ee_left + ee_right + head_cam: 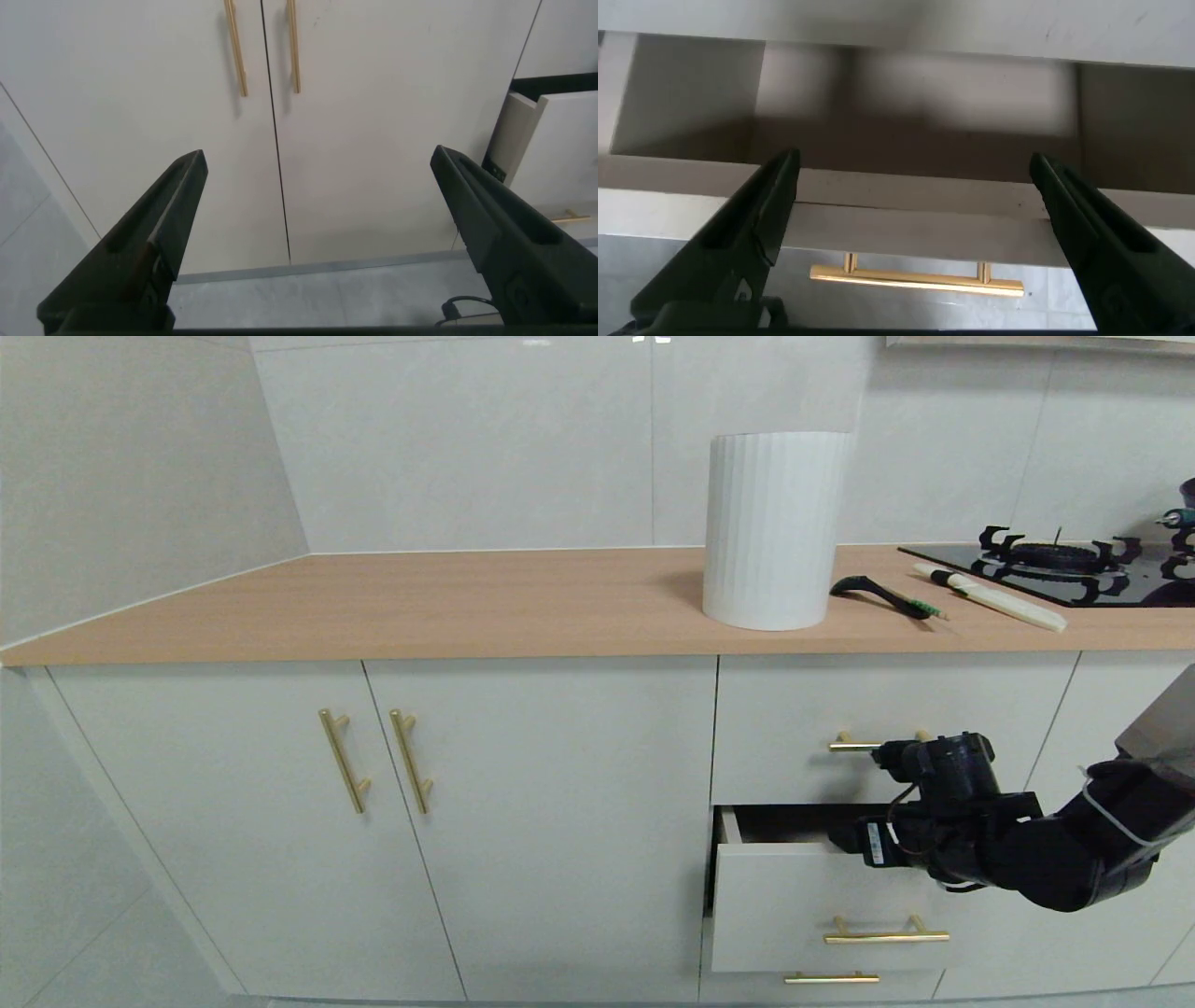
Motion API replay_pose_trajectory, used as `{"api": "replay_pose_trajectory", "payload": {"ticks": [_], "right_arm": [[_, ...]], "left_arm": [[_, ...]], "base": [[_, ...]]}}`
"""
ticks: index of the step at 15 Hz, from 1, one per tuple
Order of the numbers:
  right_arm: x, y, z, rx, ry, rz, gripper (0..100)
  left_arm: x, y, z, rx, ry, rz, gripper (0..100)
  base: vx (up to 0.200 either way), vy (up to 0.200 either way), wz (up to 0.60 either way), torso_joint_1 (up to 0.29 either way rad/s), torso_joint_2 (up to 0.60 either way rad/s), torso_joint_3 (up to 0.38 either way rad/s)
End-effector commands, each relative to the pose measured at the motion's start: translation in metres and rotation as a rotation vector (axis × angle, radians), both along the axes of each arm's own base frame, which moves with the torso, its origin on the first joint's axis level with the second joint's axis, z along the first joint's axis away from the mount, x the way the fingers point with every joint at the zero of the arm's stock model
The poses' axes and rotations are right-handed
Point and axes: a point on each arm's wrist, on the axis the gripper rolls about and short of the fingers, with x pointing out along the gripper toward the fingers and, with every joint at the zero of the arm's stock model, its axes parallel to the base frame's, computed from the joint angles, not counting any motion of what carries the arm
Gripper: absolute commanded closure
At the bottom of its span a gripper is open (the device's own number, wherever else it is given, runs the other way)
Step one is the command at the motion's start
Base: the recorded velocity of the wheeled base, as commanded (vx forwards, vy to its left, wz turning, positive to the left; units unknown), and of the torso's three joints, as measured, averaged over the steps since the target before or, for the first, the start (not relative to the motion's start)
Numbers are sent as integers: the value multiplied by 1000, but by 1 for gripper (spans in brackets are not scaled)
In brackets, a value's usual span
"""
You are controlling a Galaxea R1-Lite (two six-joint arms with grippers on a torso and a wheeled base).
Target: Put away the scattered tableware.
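Drawer [794, 905] open under the white tub [773, 530]
My left claw [318, 161] and right claw [915, 168] are spread wide, the right one at the drawer. Black spoon [882, 595] and white tool [990, 596] lie on the table [467, 602] right of the tub.

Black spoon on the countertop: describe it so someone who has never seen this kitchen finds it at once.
Start at the wooden countertop and find the tall white ribbed canister standing on it. Between the canister and the gas hob lies the black spoon, its bowl end nearest the canister. It is dark and curved, while the utensil beside it is pale cream and straight.
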Motion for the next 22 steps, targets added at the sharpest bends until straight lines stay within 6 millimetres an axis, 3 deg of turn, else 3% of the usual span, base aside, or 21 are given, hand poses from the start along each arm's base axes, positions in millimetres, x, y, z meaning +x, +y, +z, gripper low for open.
{"api": "replay_pose_trajectory", "payload": {"ticks": [1, 7, 11, 22], "right_arm": [[-2, 0, -2, -7, 22, 1, 0], [-15, -1, 19, -11, 61, 15, 0], [-36, 6, 34, -39, 162, 55, 0], [-68, 11, 41, -159, 476, 140, 0]], "left_arm": [[0, 0, 0, 0, 1, 0, 0], [0, 0, 0, 0, 1, 0, 0], [0, 0, 0, 0, 1, 0, 0], [0, 0, 0, 0, -1, 0, 0]], "base": [[0, 0, 0, 0, 0, 0], [0, 0, 0, 0, 0, 0], [0, 0, 0, 0, 0, 0], [0, 0, 0, 0, 0, 0]]}}
